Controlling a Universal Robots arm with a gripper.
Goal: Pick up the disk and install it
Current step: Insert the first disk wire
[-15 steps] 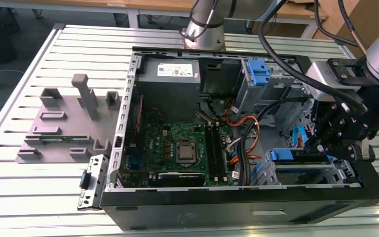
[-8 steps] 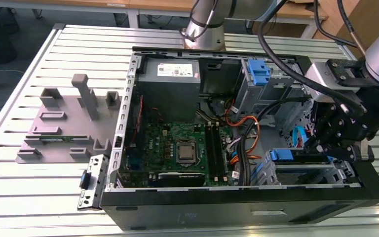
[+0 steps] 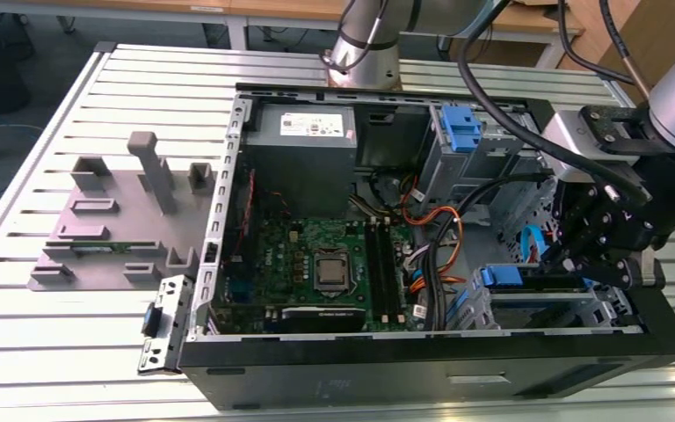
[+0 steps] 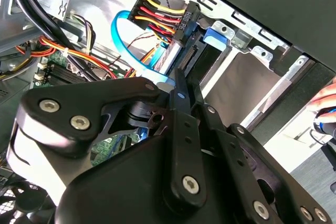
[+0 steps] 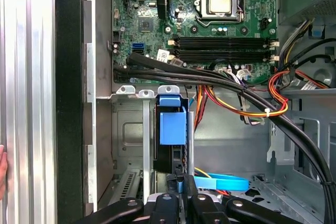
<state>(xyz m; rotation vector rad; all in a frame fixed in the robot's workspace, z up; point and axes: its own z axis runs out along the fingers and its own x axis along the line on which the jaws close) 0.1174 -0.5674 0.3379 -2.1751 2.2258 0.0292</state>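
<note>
The disk [image 5: 170, 157] stands edge-on in the drive bay at the case's front corner, on the exterior view's right. A blue side rail [image 5: 172, 125] caps its end. In the exterior view that blue rail [image 3: 502, 275] shows in the bay just beside my gripper [image 3: 601, 259]. My gripper [image 5: 179, 183] sits at the disk's rear end with its fingers together and nothing between them. In the second wrist view, the fingers [image 4: 181, 95] point at the disk's connector edge [image 4: 187, 56].
A blue data cable [image 5: 220, 183] loops beside the fingertips, and a power plug with red and yellow wires [image 4: 165, 17] hangs close. The motherboard [image 3: 314, 255], power-supply box [image 3: 302, 127], a second blue clip [image 3: 460, 130] and a grey fixture [image 3: 115, 220] are around. A hand [image 4: 325, 106] is nearby.
</note>
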